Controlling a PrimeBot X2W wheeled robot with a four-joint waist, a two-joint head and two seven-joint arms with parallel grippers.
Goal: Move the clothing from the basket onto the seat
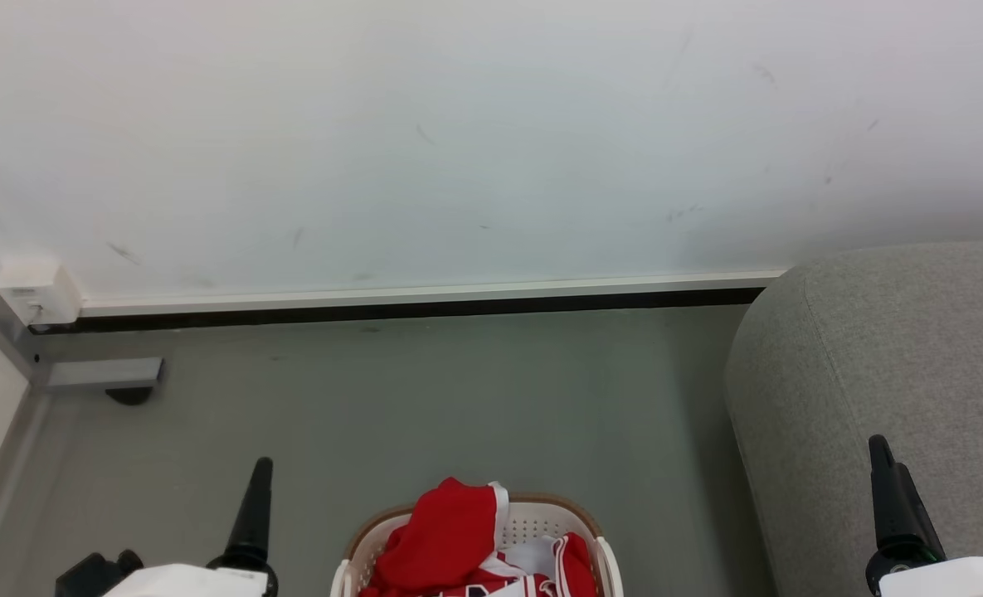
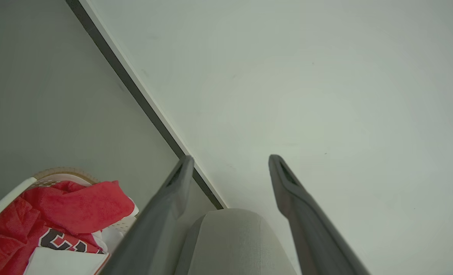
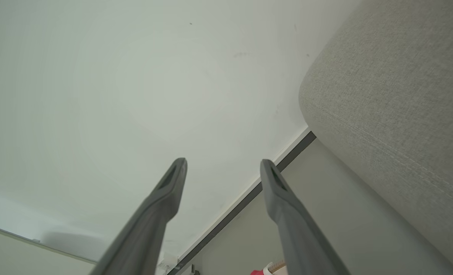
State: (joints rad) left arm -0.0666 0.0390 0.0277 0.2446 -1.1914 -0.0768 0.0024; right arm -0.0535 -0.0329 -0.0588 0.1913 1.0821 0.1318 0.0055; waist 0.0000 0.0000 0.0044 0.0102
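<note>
The white basket (image 1: 532,521) with its tan rim stands on the floor at the bottom centre of the head view, heaped with red and white clothing (image 1: 450,535). To its right rises the light-grey seat (image 1: 881,390). A dark finger of my left gripper (image 1: 252,514) points up left of the basket, apart from it. In front of the seat, one finger of my right gripper (image 1: 896,502) points up. Seen from the left wrist, my left gripper (image 2: 229,158) is open and empty, with the clothing (image 2: 73,208) lower left and the seat (image 2: 230,240) below. My right gripper (image 3: 222,162) is open and empty beside the seat (image 3: 394,114).
A white wall with a dark baseboard (image 1: 416,311) closes the far side. A white wall box (image 1: 39,294) and a grey bracket (image 1: 105,375) sit in the left corner. Grey-green floor (image 1: 458,398) lies between the basket and the wall.
</note>
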